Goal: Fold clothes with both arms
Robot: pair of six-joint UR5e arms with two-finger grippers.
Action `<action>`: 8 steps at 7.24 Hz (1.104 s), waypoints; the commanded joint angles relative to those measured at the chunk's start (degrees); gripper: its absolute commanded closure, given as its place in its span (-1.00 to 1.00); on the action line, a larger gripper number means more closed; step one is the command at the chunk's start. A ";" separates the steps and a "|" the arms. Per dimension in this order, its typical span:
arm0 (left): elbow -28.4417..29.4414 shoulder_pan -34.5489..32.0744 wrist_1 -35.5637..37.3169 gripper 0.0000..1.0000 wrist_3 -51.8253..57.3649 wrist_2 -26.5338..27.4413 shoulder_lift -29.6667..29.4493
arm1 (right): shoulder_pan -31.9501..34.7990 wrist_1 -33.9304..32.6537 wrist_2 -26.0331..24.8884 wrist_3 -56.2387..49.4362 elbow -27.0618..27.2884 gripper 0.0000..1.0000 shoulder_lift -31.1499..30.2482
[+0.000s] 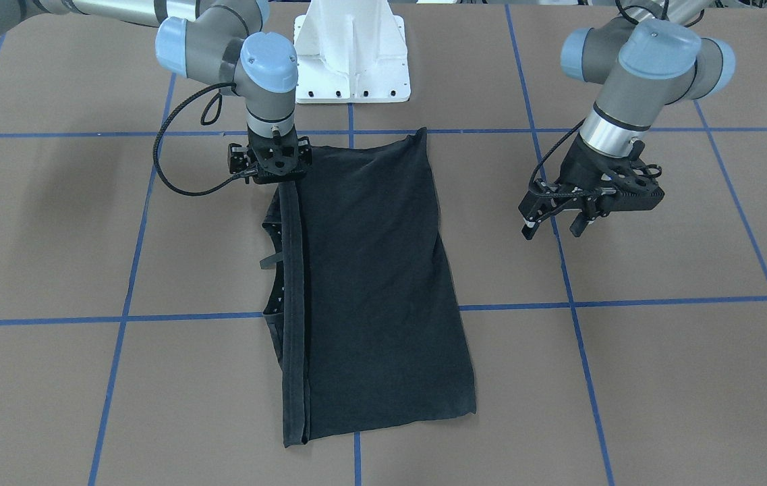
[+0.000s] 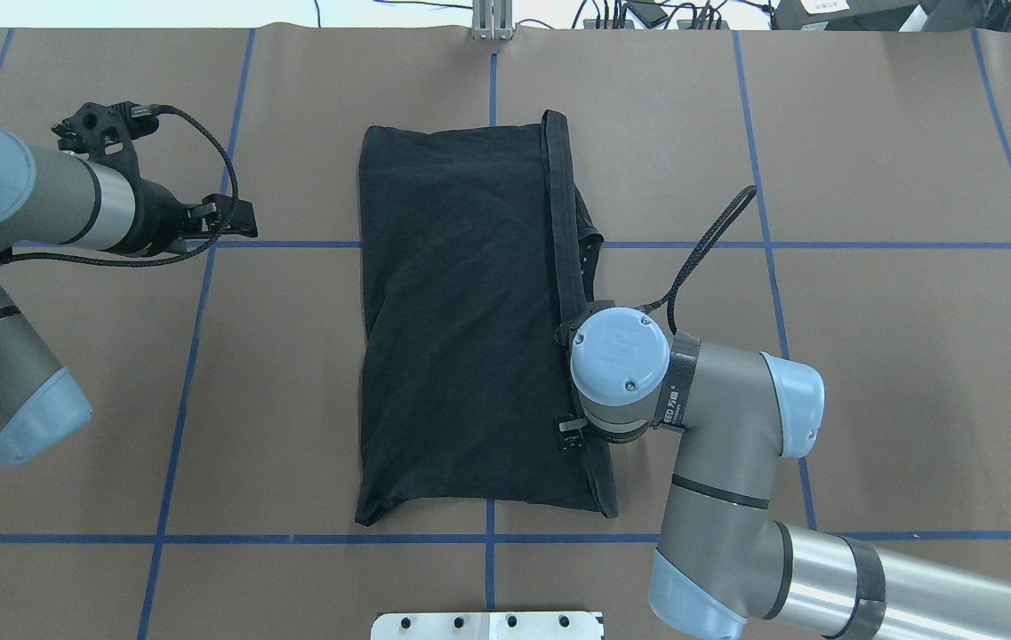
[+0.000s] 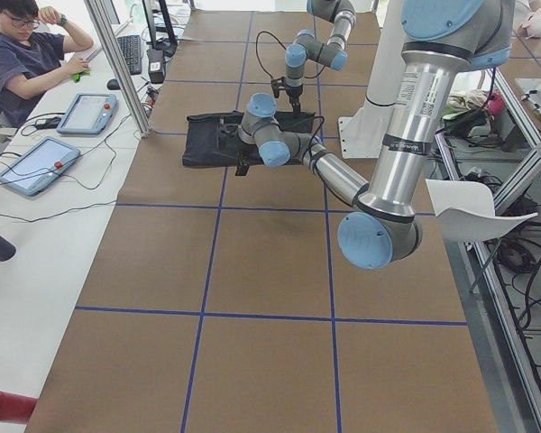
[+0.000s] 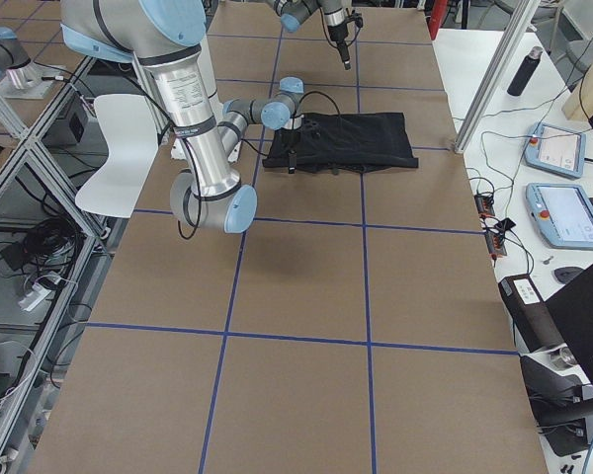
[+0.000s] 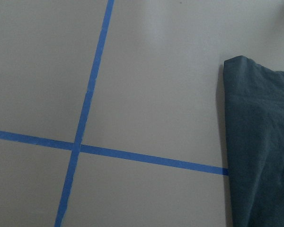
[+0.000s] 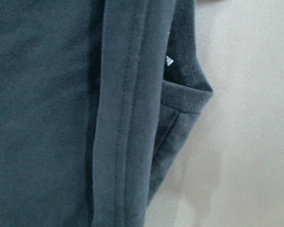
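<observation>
Black T-shirt [image 1: 376, 283] lies flat in the middle of the table [image 1: 660, 378], folded to a long narrow panel, logo not showing. Its long axis runs from the robot's base end out twd the operators' side, crossing a blue tape line [image 1: 626, 302]. Right gripper [image 1: 275, 170] points straight down over the shirt's robot-right edge, at the doubled hem strip [image 1: 294, 304], nr the base end. The wrist hides its fingers in every view, so can't tell if they're apart, together or pinching cloth. Its wrist cam shows that strip, a sleeve flap [image 6: 184, 94] poking out beside it & a small white mark [image 6: 169, 60]. Left gripper [image 1: 554, 228] hangs above bare table, fingers apart & empty, well clear of the shirt's other long edge. The shirt lies to its right, w/ one corner showing at the edge of its wrist cam. Judgement: lengthwise fold looks done & a crosswise fold, end over end along the long axis, is prob. next. Right arm is by far the nearer; left must come across to its own long edge before both can lift an end together
</observation>
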 commanded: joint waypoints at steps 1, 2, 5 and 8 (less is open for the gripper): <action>0.11 0.00 0.03 -1.00 0.04 0.00 -0.18 | -0.16 0.07 0.20 0.12 -0.12 -1.00 0.09; 0.11 -0.09 0.03 -1.00 -0.04 0.00 -0.09 | -0.25 0.07 0.20 0.21 -0.21 -1.00 0.35; 0.03 -0.09 0.03 -1.00 -0.04 0.00 -0.09 | -0.42 0.51 0.28 0.21 -2.14 -1.00 0.70; 0.11 0.18 -0.06 -1.00 -0.39 0.00 -0.18 | 2.12 0.16 3.88 -0.14 -1.00 -1.00 0.18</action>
